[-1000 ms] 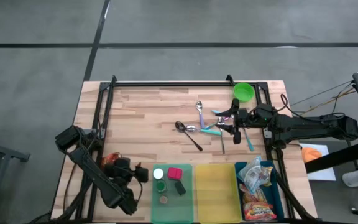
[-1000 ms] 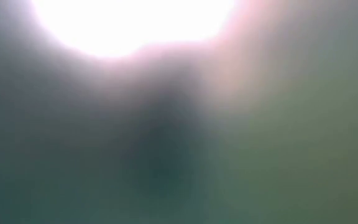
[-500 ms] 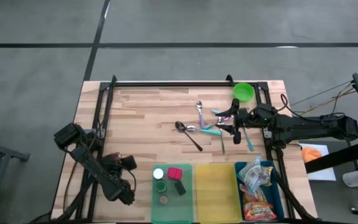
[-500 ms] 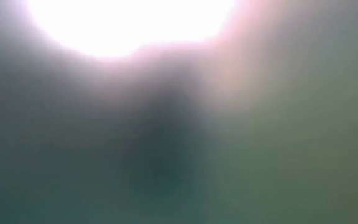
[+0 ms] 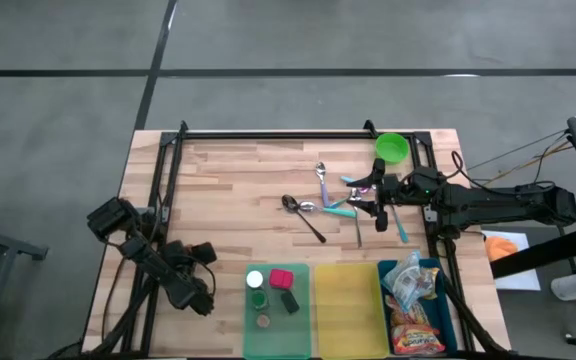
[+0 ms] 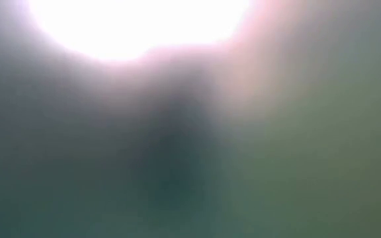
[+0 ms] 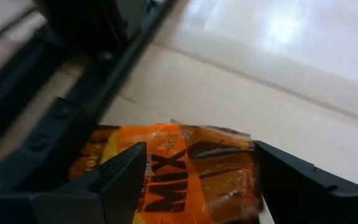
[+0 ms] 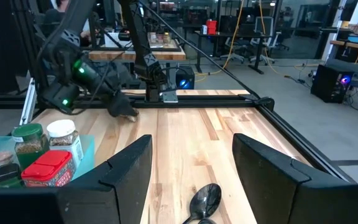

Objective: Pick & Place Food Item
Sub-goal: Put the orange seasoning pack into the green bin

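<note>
At the near-left edge of the table (image 5: 238, 180): straddling the orange snack packet (image 7: 173, 171) with the left gripper (image 7: 197, 162), fingers spread wide either side, packet flat on the wood, no squeeze visible. Over the cutlery (image 5: 313, 205) on the far right: right gripper (image 8: 191, 149) parked, half open, holding nothing. Looks like early stage: pick not yet made, leaving close, lift, carry and drop, probably into one of the bins (image 5: 346, 300) along the near edge.
</note>
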Motion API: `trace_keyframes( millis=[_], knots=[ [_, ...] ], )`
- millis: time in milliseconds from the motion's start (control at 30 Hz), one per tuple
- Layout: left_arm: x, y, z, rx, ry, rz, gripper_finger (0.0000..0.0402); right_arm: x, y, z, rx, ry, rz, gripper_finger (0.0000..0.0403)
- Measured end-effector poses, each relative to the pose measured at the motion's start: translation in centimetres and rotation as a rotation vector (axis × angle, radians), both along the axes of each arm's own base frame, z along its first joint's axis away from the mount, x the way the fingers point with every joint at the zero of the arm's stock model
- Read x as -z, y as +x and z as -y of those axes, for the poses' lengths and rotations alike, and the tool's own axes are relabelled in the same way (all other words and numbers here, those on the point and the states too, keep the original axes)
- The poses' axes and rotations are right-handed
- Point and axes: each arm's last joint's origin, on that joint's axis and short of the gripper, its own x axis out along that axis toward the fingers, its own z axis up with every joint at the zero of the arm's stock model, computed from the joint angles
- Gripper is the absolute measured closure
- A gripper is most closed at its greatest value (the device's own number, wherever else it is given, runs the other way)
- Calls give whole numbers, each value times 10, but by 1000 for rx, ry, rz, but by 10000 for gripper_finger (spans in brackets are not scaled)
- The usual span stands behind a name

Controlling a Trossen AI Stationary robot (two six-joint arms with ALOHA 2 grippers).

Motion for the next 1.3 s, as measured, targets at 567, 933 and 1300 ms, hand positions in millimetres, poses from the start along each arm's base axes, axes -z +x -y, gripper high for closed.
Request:
trace_keyframes(
  millis=[567, 933, 1300],
  knots=[
    [17, 11, -8, 272, 132, 332, 112, 0, 0, 0, 0, 0, 0, 181],
    [23, 56, -21, 469, 181, 464, 112, 0, 0, 0, 0, 0, 0, 181],
    [24, 89, -36, 591, 151, 424, 112, 0, 0, 0, 0, 0, 0, 181]
  ],
)
